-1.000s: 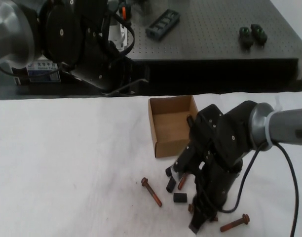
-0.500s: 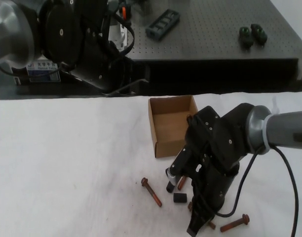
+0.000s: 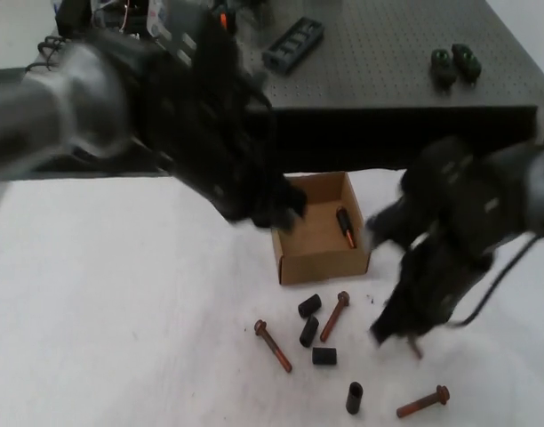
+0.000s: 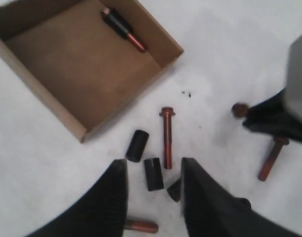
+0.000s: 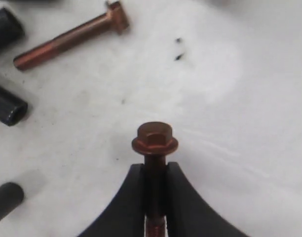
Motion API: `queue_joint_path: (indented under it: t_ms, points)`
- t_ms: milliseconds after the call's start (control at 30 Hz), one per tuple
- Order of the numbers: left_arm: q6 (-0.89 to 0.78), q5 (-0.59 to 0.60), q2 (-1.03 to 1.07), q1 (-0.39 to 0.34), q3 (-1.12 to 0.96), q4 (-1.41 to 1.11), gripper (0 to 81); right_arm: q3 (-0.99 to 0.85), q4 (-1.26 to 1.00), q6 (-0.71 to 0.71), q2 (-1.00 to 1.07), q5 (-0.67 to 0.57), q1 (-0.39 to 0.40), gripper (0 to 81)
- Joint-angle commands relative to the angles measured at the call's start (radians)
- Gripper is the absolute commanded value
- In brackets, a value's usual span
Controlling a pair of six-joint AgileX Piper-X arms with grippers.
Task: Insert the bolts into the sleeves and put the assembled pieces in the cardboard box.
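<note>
Bolts first. The clamped bolt (image 5: pixel 154 138) sits in your right jaws, which are closed on its shank, with the hex head standing out past the tips. It hangs over the white worktop (image 3: pixel 121 311); you cannot tell whether it touches the cloth. In the high view your right arm (image 3: pixel 459 222) stands to the right of the cardboard box (image 3: pixel 321 267), wrist pointing down beside the loose parts.

Cardboard box: open at the top, on the cloth beyond the loose parts. One assembled piece (image 4: pixel 122 28), a bolt in a black sleeve, lies inside close along the right-hand wall, with the copper end showing out of the sleeve.

Your left jaws are apart with nothing between them. The black fingers (image 4: pixel 116 197) hang above the loose sleeves in front of the box. The high view puts your left arm (image 3: pixel 192 116) over the box's left corner.

Loose on the worktop, in front of the box:
- middle bolt (image 3: pixel 334 316), head toward the box
- first sleeve (image 3: pixel 309 305) and second sleeve (image 3: pixel 308 331), just beside that bolt on its left
- left bolt (image 3: pixel 273 345), apart from the sleeves
- third sleeve (image 3: pixel 324 356), nearer than the first two
- fourth sleeve (image 3: pixel 354 398), nearer again
- near bolt (image 3: pixel 422 402), at the near right, well apart from the box
</note>
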Motion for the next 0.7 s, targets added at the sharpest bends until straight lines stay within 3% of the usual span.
queue_joint_path:
  t_ms: [0,200,333,667]
  points:
    - [0.022,0.007,0.014,-0.014,-0.022,-0.004,27.0,-0.005,0.035,0.023,-0.098,-0.020,-0.045,3.0]
    - [0.080,-0.039,0.199,-0.077,-0.164,0.077,27.0,-0.004,0.100,0.023,-0.222,-0.020,-0.116,3.0]
    - [0.140,-0.165,0.299,-0.095,-0.272,0.239,27.0,-0.004,0.113,0.023,-0.253,-0.041,-0.138,3.0]
    - [0.136,-0.184,0.372,-0.099,-0.322,0.313,27.0,0.041,0.113,0.023,-0.264,-0.061,-0.145,3.0]
